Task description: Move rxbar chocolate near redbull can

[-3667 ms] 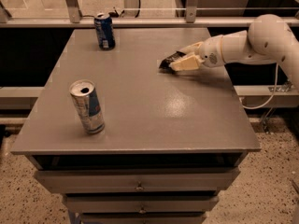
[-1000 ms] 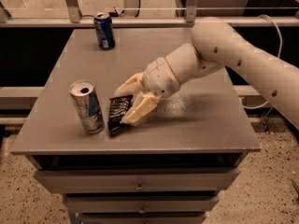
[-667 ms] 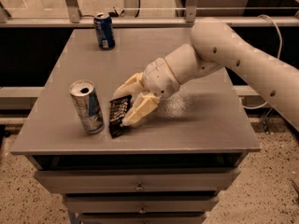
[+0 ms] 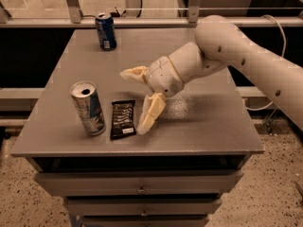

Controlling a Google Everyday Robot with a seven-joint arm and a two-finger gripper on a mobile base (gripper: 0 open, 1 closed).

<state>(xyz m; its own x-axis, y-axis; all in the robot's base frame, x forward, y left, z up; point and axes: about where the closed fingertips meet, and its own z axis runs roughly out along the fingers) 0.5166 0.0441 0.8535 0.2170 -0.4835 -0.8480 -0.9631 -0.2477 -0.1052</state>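
The snack bar (image 4: pixel 123 119) is found lying flat on the table (image 4: pixel 203 126), in the lower left of centre of the frame. The gripper (image 4: pixel 133 101) is positioned directly above and to the right of it, with its jaws spread wide and nothing held between them. One finger (image 4: pixel 134 73) is pointed toward the left above the bar's far end. The other finger (image 4: pixel 150 113) is angled downward, with its tip just beside the bar's right edge; whether it touches cannot be determined. The arm (image 4: pixel 236 56) is seen entering from the right of the frame.

The bar is observed to be a black rectangular wrapper with white lettering and a small white label at its near end. Its long side runs away from the front edge. The tall can (image 4: pixel 88 108), silver and blue, stands upright just to the bar's left, apart from it. A short blue can (image 4: pixel 105 30) is noted at the upper left.
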